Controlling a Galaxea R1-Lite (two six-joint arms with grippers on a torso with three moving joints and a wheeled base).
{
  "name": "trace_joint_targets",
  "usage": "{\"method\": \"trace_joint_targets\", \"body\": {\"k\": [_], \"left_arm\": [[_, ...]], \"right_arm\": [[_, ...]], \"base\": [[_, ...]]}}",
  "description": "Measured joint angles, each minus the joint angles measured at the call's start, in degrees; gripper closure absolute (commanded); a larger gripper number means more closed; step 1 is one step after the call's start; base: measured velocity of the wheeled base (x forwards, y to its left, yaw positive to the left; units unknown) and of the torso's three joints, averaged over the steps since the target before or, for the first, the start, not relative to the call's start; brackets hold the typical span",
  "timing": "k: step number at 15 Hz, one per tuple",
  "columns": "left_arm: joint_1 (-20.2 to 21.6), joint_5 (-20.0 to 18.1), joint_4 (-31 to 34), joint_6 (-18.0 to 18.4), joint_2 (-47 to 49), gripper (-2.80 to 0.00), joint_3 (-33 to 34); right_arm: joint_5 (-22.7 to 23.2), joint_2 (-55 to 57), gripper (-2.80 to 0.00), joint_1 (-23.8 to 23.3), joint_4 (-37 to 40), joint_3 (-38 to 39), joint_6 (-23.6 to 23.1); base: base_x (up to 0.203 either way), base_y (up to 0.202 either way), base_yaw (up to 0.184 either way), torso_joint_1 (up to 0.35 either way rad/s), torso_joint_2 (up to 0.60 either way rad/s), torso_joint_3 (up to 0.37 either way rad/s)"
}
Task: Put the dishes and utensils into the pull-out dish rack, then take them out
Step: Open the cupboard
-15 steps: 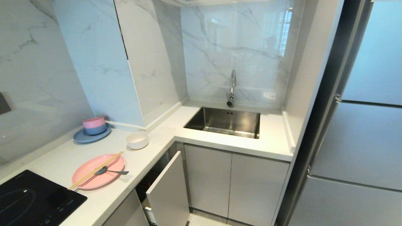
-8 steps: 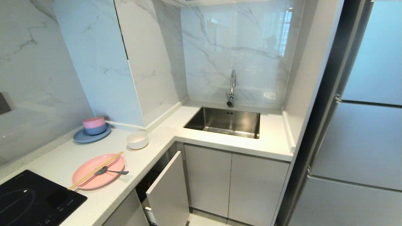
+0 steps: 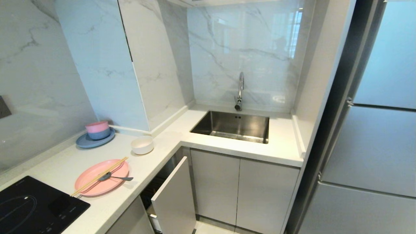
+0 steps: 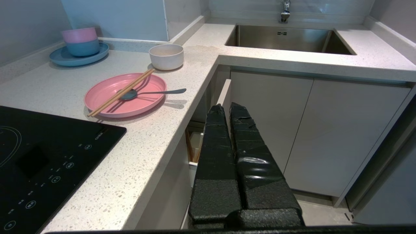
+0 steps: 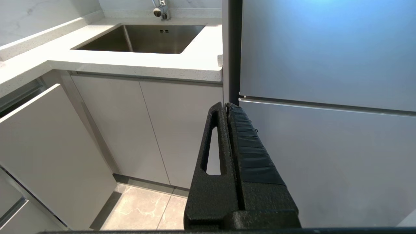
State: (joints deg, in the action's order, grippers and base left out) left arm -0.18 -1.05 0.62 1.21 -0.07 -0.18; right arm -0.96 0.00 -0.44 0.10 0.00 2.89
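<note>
The white speckled worktop (image 3: 156, 162) bends in an L around an inner corner, and the steel sink (image 3: 232, 125) sunk into its far run holds nothing that shows. Below the corner, the pull-out dish rack (image 3: 174, 198) stands partly drawn out behind its pale cabinet front; its inside is mostly hidden, with only dark wire and a strip of white visible in the gap. A black induction hob (image 3: 32, 208) is cut off at the worktop's near left edge. Just beyond it, a pink plate (image 3: 101, 177) near the front edge carries the wooden chopsticks (image 3: 99, 177) laid slantwise, one end overhanging the rim, and the dark grey spoon (image 3: 112, 177) beside them. By the back wall, a blue plate (image 3: 95, 139) carries stacked pink and blue bowls (image 3: 97, 129). The off-white bowl (image 3: 142, 144) sits empty near the inner corner. The left gripper (image 4: 227, 110) and right gripper (image 5: 226, 109) hang before the cabinets, fingers pressed together, holding nothing. Nothing differs from a second ago.
</note>
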Motion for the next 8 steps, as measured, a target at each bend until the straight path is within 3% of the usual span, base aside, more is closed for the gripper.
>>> {"method": "trace_joint_targets", "body": {"k": [2,8], "left_arm": [[0.00,0.00,-0.05,0.01,0.00,0.00,0.00],[0.00,0.00,0.00,0.02,0.00,0.00,0.00]], "right_arm": [[0.00,0.00,0.00,0.00,-0.02,0.00,0.00],[0.00,0.00,0.00,0.34,0.00,0.00,-0.01]], "base": [[0.000,0.000,0.000,-0.039,0.07,0.044],[0.000,0.000,0.000,-0.137,0.31,0.164]]}}
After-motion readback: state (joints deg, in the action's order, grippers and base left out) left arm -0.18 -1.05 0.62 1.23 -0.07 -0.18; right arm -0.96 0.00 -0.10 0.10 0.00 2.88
